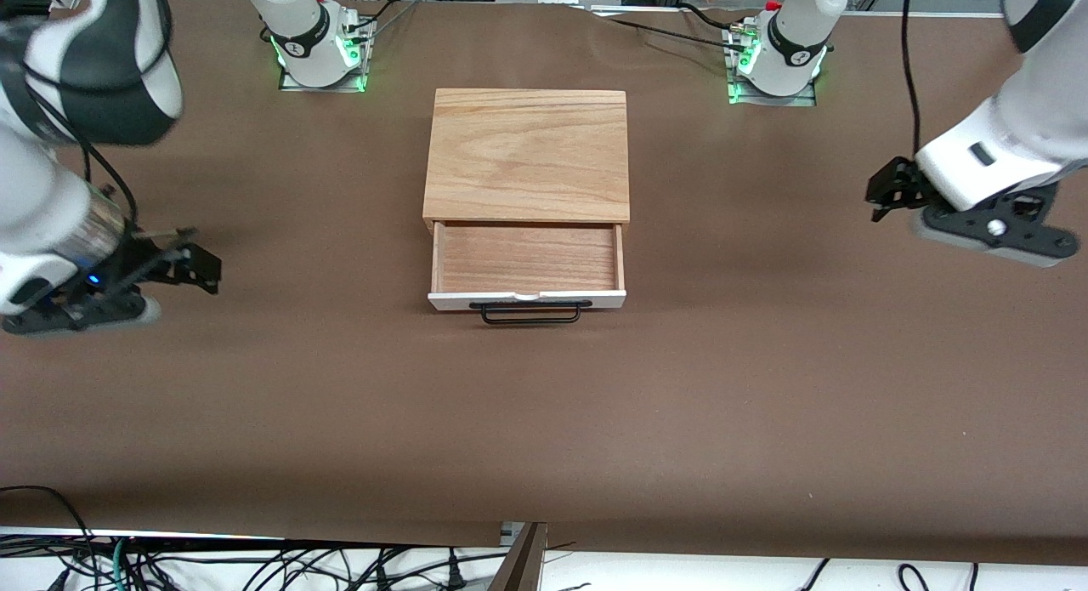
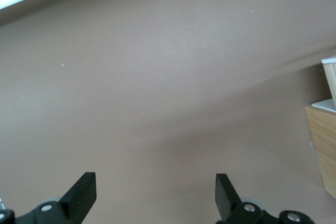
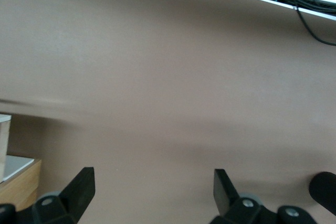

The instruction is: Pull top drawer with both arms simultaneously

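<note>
Claws: left claw [image 1: 884,201] hangs over bare tabletop [image 1: 544,421] at the left arm's end, well apart from the box; right claw [image 1: 200,266] hangs over bare tabletop at the right arm's end, also well apart.
Claw state: both wrist views show the two fingers spread wide with nothing between them; left claw [image 2: 156,195] and right claw [image 3: 154,192] are both empty.
Drawer: the drawer [image 1: 527,264] sits at the middle of the tabletop, already slid out of the box [image 1: 527,153] toward the front camera, its reddish-brown floor bare.
Handle: a thin black bar handle [image 1: 531,312] runs along the white front panel, on the edge nearest the front camera.
Progress: judged from the open drawer and the withdrawn arms, the pull looks done or nearly so.
Handling: likely light and rigid, sliding straight on its runners; the wooden box may shift if the pull is uneven.
Where to hold: the bar, one claw toward each end, fingers closing across the thin rod.
Risk: thin smooth metal may slip; unequal force could skew and jam the drawer.
</note>
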Tool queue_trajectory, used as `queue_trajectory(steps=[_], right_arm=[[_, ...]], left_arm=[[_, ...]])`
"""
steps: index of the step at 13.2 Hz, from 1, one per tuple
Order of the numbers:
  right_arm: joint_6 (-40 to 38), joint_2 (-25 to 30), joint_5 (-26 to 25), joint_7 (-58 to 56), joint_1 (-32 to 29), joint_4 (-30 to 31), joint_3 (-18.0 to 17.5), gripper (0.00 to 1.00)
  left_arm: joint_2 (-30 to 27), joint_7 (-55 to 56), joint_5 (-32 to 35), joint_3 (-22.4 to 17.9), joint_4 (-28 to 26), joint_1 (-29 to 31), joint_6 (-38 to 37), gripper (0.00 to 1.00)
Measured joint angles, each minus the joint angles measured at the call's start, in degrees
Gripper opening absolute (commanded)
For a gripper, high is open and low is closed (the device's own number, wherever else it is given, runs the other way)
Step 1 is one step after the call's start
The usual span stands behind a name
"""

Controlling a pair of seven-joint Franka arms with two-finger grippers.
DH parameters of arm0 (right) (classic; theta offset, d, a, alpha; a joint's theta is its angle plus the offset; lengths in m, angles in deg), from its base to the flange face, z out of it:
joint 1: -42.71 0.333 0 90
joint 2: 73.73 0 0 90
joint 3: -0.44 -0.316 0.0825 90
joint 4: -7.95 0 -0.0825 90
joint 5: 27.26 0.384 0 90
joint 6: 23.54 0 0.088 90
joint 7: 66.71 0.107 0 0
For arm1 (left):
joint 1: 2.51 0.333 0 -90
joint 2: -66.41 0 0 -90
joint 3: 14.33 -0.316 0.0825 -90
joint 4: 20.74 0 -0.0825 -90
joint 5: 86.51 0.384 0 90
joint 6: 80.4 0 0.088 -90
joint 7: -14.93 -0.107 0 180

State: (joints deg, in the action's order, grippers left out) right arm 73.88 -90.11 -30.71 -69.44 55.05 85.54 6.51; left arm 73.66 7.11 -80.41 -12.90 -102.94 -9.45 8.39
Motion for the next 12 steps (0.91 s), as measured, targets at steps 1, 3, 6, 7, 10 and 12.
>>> queue_trajectory(steps=[1, 3, 6, 7, 10, 12], right_arm=[[0.0, 2.21, 0.26, 0.1, -0.52, 1.84, -0.4, 1.0], [0.05, 4.7, 2.04, 0.21, -3.33, 4.85, -2.79, 1.0], [0.33, 5.74, 3.2, 3.07, -6.21, 7.7, -5.79, 1.0], [0.55, 6.32, 3.2, 3.85, -6.24, 8.71, -6.01, 1.0], [1.2, 8.33, 3.21, 4.1, -6.24, 11.67, -6.39, 1.0], [1.41, 8.19, 3.21, 4.1, -6.23, 11.64, -6.56, 1.0]], left_arm=[[-2.21, 0.13, -1.64, -0.04, -3.61, 1.14, 2.14, 1.0], [-4.62, 0.3, -4.77, -0.74, -8.65, 2.9, 4.66, 1.0], [-4.93, 0.3, -5.59, -2.08, -10.23, 3.46, 5.56, 1.0], [-4.93, 0.34, -5.61, -2.03, -10.23, 3.44, 5.56, 1.0], [-4.93, 0.47, -5.61, -1.97, -10.24, 3.41, 5.56, 1.0], [-4.94, 0.49, -5.62, -1.95, -10.24, 3.41, 5.57, 1.0]])
